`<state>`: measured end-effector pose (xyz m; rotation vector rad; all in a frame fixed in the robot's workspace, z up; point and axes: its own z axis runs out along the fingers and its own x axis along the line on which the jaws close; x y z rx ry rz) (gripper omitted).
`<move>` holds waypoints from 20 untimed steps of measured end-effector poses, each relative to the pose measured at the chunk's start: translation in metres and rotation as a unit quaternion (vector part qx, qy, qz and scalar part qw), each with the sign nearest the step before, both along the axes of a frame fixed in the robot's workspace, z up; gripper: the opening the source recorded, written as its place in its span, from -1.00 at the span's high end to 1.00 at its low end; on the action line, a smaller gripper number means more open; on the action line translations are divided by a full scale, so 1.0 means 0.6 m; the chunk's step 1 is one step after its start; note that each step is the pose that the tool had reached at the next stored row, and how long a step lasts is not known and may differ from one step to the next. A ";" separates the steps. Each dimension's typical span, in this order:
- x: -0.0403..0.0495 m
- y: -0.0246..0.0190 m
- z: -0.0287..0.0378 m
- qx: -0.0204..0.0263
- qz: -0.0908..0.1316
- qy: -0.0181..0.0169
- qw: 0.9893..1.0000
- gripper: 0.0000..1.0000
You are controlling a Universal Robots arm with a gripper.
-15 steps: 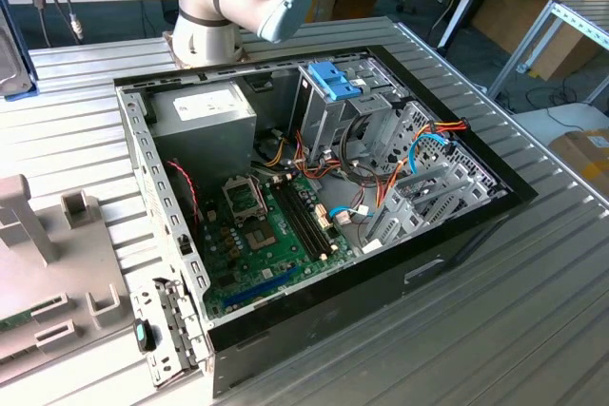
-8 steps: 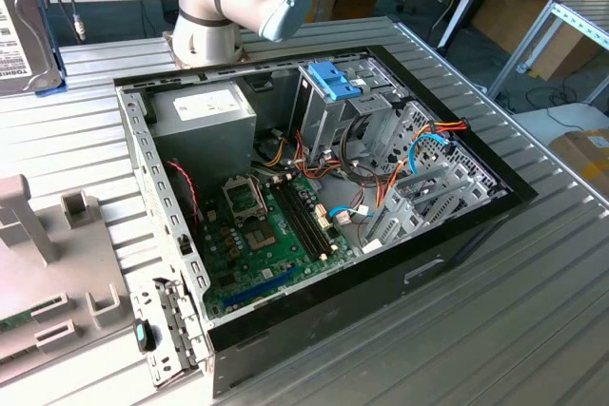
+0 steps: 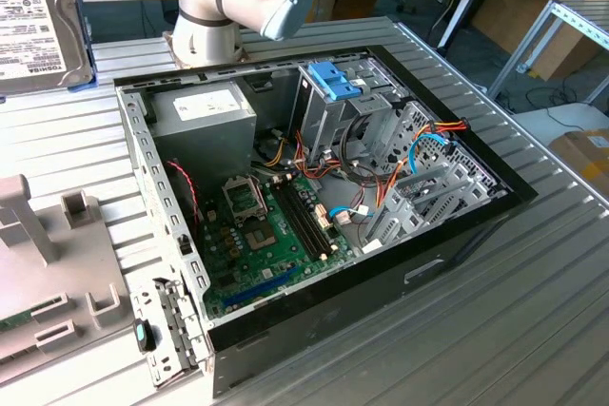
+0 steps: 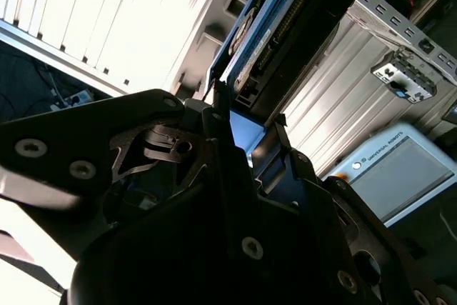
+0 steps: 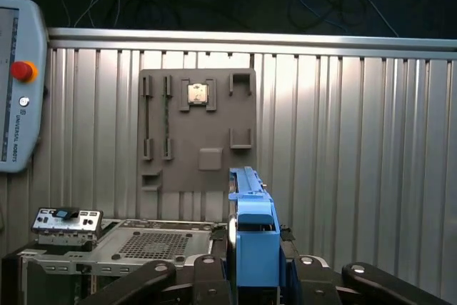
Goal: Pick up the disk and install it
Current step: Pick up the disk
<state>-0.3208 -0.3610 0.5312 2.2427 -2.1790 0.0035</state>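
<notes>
The end effector [image 5: 253,271] is closed on the disk [image 5: 253,223], which stands on edge between its fingers, lifted off the tabletop [image 5: 357,141]. In the exterior view the disk hangs at the tabletop's far edge, well apart from the open case [image 3: 314,206]. I judge this is the carrying step. It needs a firm grip, the disk kept square to the cage [image 3: 322,116], and care to avoid the cables [image 3: 383,176].

You see the open computer case [image 3: 314,306] lying on the ribbed metal table [image 3: 533,330], its motherboard [image 3: 257,235] exposed. The disk [image 3: 38,21] faces you at the exterior view's left, well apart from the blue-topped drive cage [image 3: 333,83].
</notes>
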 end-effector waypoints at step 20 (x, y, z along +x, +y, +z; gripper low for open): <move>0.079 0.0000 0.000 0.000 0.000 0.000 1.000 0.27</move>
